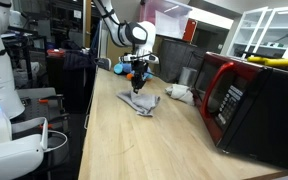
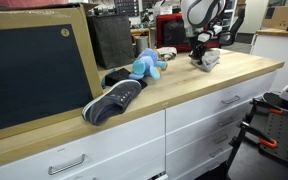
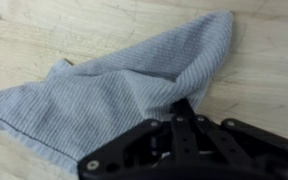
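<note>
I have my one gripper (image 1: 137, 86) with fingers clamped together on a fold of the one grey cloth (image 1: 142, 103), which lies crumpled mid-counter (image 1: 114, 145), one red microwave (image 1: 229, 95) near it, plus one blue plush toy (image 2: 147, 66) and one dark shoe (image 2: 114, 100) further along

Grey cloth (image 3: 104, 95) cut off at left (wrist view), jaws' tips hidden in its fold

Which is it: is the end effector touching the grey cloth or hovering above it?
Touching. In the wrist view the shut end effector pinches the grey cloth, whose folds bunch up to its tips.
</note>
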`<move>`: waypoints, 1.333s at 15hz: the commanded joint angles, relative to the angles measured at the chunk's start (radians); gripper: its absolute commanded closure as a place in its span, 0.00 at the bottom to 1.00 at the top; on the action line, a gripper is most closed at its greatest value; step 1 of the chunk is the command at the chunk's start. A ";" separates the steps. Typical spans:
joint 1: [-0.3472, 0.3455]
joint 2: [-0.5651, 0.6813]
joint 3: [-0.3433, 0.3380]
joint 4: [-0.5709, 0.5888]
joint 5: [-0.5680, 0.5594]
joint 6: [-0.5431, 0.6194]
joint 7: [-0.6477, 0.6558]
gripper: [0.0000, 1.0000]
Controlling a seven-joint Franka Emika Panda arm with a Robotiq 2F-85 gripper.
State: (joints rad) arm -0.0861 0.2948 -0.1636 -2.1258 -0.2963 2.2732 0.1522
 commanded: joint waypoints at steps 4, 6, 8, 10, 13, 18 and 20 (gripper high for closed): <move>0.015 -0.009 0.032 -0.021 -0.043 -0.157 -0.153 1.00; 0.018 -0.012 0.040 -0.035 -0.064 -0.162 -0.181 1.00; 0.011 -0.025 0.045 -0.035 -0.064 -0.167 -0.227 1.00; -0.003 -0.037 0.040 -0.024 -0.047 -0.147 -0.250 1.00; -0.025 -0.052 0.027 -0.010 -0.036 -0.128 -0.242 1.00; -0.062 -0.084 0.015 -0.006 -0.026 -0.127 -0.258 1.00; -0.069 -0.091 0.014 -0.006 -0.022 -0.125 -0.255 1.00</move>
State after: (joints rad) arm -0.1474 0.2332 -0.1445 -2.1245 -0.3382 2.1410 -0.0756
